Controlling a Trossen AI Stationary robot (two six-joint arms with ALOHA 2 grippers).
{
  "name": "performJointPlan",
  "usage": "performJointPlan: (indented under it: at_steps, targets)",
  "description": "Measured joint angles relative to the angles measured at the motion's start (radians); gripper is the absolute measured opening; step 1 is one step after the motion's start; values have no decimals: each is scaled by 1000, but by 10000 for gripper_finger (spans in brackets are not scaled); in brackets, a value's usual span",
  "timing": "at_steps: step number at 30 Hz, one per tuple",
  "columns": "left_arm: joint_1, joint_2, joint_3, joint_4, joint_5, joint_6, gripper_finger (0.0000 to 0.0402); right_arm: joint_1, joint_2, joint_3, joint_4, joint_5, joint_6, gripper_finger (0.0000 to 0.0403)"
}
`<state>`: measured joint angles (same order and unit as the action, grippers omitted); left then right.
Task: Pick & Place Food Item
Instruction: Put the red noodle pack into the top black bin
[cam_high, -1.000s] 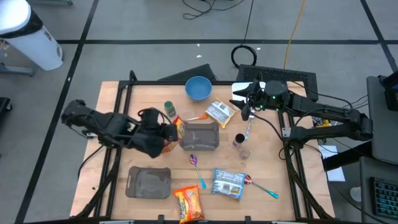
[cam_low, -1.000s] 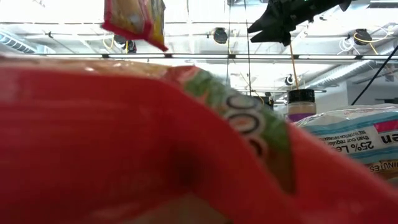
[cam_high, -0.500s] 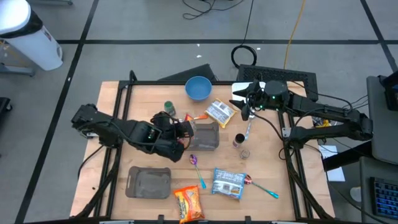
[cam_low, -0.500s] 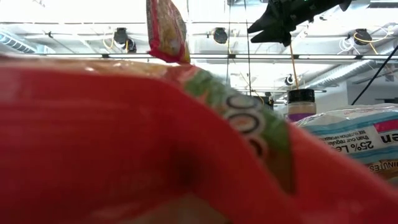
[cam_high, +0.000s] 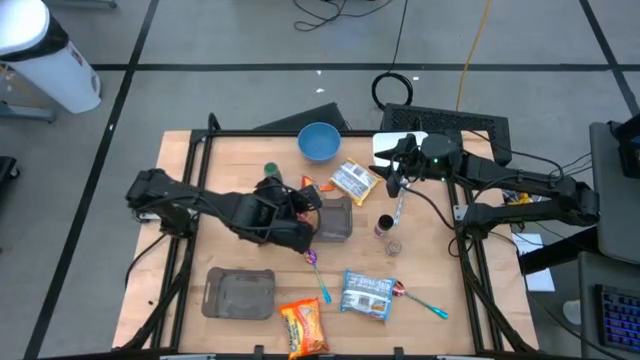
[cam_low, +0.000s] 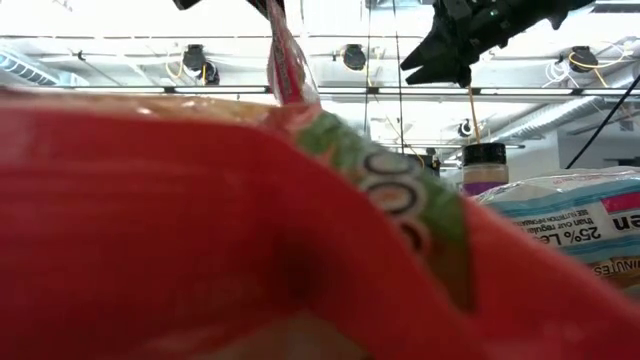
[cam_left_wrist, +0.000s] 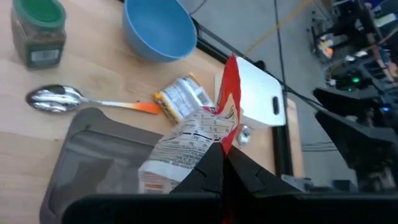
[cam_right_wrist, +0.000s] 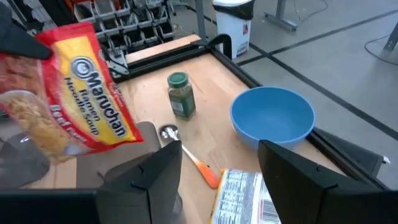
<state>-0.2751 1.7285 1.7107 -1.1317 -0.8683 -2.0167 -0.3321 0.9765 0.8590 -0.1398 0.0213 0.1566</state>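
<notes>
High view: left hand is clamped on a ramen packet, holding it over the near-left edge of the grey tray mid tabletop. Taking the tray as the anchor: blue bowl sits behind it, green-lid spice jar off to its left, silver snack pack behind-right, a second ramen packet well in front near the tabletop's front edge. Right hand hovers to the tray's right w/ fingers spread, nothing in them.

Low view: the front ramen packet fills nearly everything; the held packet hangs edge-on above it.

Left wrist view: fingers pinch the packet's top edge, tray right under it, orange-handled spoon just beside the tray, bowl and jar beyond.

Right wrist view: packet is upright over the tray's side, label showing; jar, spoon and bowl sit past it.
</notes>
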Motion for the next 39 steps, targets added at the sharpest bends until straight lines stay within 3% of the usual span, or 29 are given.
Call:
performJointPlan:
  at_steps: [25, 39]
  targets:
    - [37, 67, -1, -178, 136, -151, 0, -1, -1, 0, 2, 3, -49, 208]
    - [40, 109, -1, -186, 143, -185, 0, -1, -1, 0, 1, 3, -65, 208]
